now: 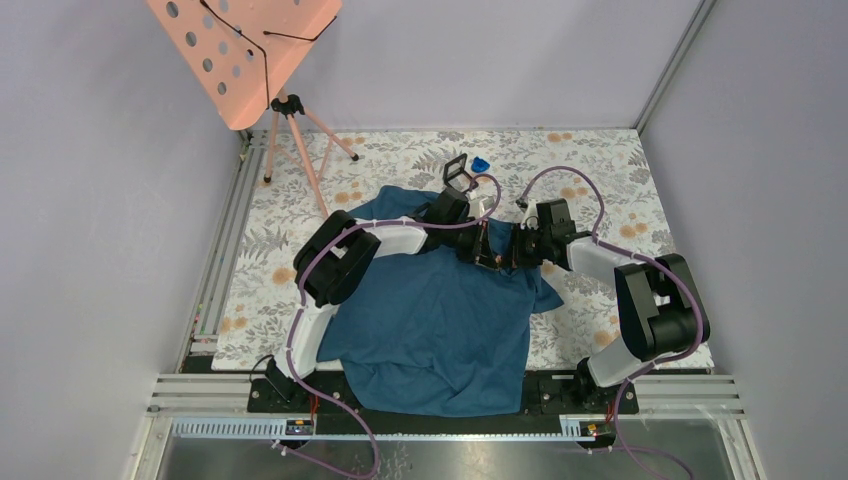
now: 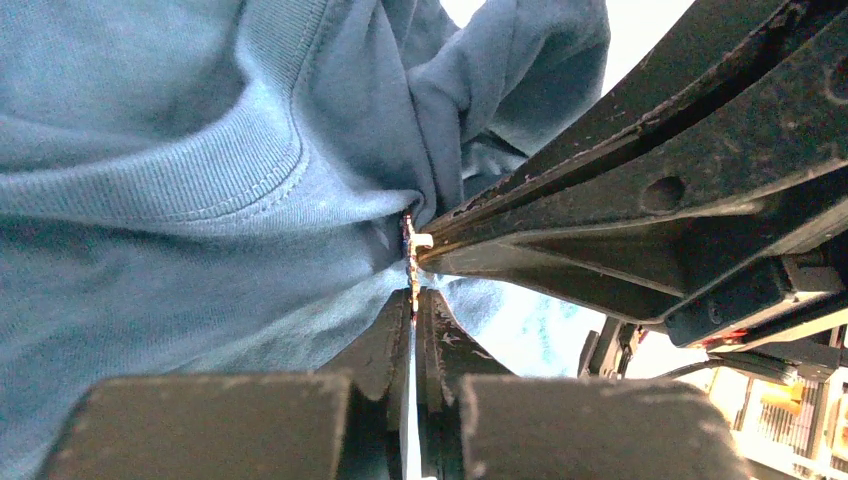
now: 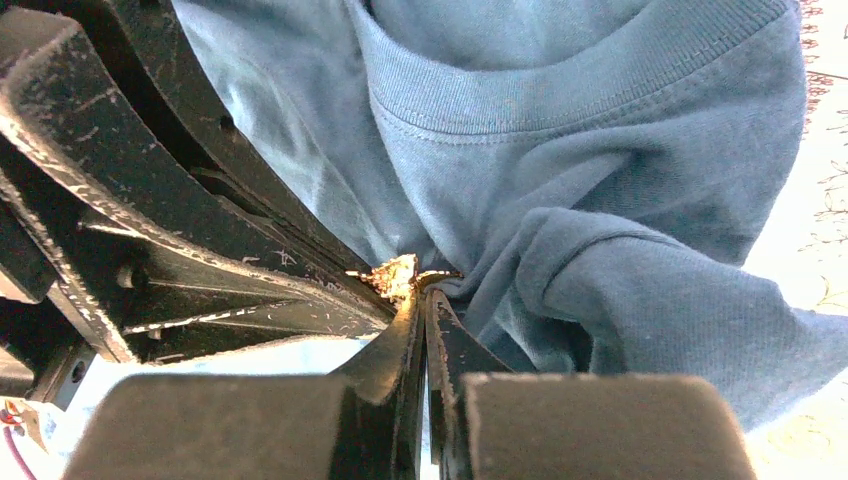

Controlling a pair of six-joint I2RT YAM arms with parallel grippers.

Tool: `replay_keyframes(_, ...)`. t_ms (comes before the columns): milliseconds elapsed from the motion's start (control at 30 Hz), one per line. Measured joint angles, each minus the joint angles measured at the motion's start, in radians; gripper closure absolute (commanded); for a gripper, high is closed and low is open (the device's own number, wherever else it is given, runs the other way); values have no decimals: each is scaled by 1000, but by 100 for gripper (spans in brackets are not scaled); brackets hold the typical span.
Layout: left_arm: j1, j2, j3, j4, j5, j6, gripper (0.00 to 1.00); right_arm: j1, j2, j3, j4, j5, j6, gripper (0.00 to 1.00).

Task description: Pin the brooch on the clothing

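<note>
The dark teal T-shirt [image 1: 430,320] lies spread on the floral table, and its round neck shows in the right wrist view [image 3: 560,100] and the left wrist view [image 2: 180,160]. Both grippers meet tip to tip over the shirt's upper right, near the neck. The tiny golden brooch [image 3: 397,272] glints where the tips meet; the left wrist view shows it edge-on [image 2: 410,255], against puckered fabric. My left gripper [image 2: 413,298] is shut on the brooch's lower edge. My right gripper [image 3: 421,292] is shut at the brooch, beside bunched fabric.
A black square case [image 1: 456,172] and a small bright blue object [image 1: 480,164] lie just beyond the shirt. An orange perforated music stand [image 1: 245,55] on a tripod stands at the back left. Metal rails run along the left and near table edges.
</note>
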Motion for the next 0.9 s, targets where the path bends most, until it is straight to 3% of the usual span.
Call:
replay_keyframes(567, 3, 0, -49, 89, -21, -101, 100, -4, -38, -67, 91, 17, 43, 100)
replay_keyframes(900, 10, 0, -51, 103, -16, -147, 100, -10, -77, -105, 142, 10, 43, 91)
